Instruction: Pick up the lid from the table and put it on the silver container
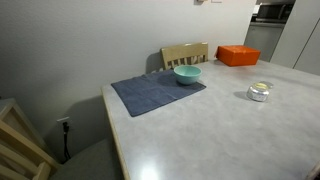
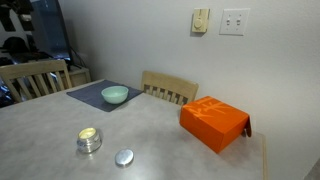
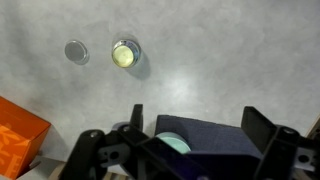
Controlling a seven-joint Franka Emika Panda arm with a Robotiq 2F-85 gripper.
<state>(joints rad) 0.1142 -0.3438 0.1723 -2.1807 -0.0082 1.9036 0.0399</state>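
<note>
End effector [image 3: 195, 118] hangs high over the tabletop [image 3: 200, 60] with its jaws spread wide and nothing in them, so the grab isn't underway yet. The lid [image 3: 76, 50] lies flat on the tabletop near the silver container [image 3: 125, 54], not touching it, with the teal bowl [image 2: 115, 95] and orange box [image 2: 214, 123] well apart. My worry: the lid looks thin and slick, so the fingers might skid off or shove it, and a sloppy descent could knock the container instead.

I can read no text, label, brand or number in my views, not even on the orange box [image 2: 214, 124].
</note>
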